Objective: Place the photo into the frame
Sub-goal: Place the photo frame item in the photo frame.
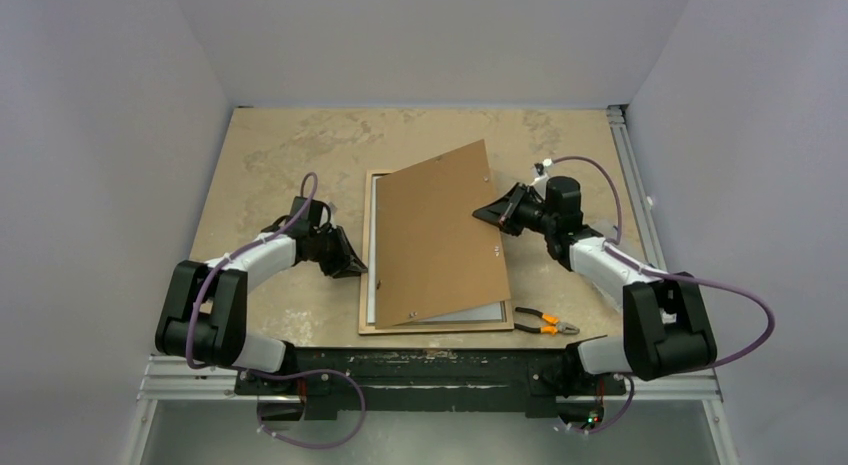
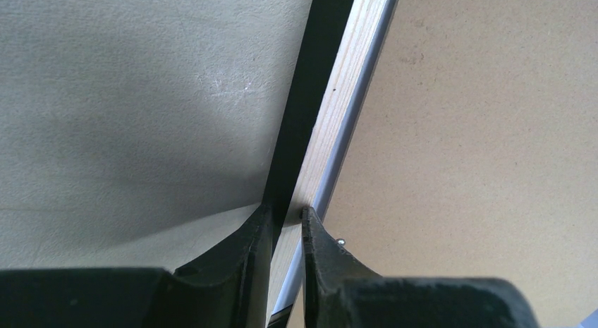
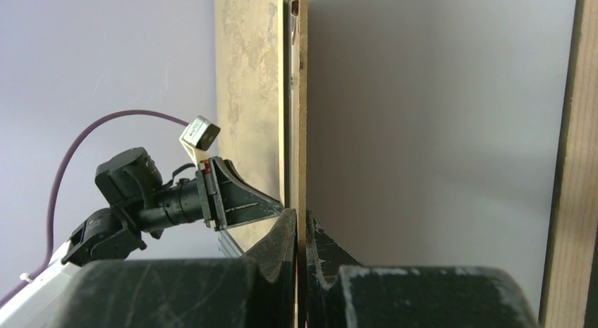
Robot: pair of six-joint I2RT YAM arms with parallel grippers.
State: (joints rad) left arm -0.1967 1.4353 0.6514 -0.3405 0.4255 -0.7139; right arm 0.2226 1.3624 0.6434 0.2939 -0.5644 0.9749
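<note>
Holding the backing board (image 1: 435, 235) tilted over the frame (image 1: 437, 328): right fingers (image 3: 324, 254) pinch its edge, left fingers (image 2: 250, 254) clamp a frame rail. Probably needs lowering in square next.

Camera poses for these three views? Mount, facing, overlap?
Top external: above and behind, looking down on the table; left arm and right arm show.
Left wrist: looks past the left gripper, closed on the frame rail.
Right wrist: looks past the right gripper, pinching the board, toward the left arm.
Shared: all three show frame and board.
</note>
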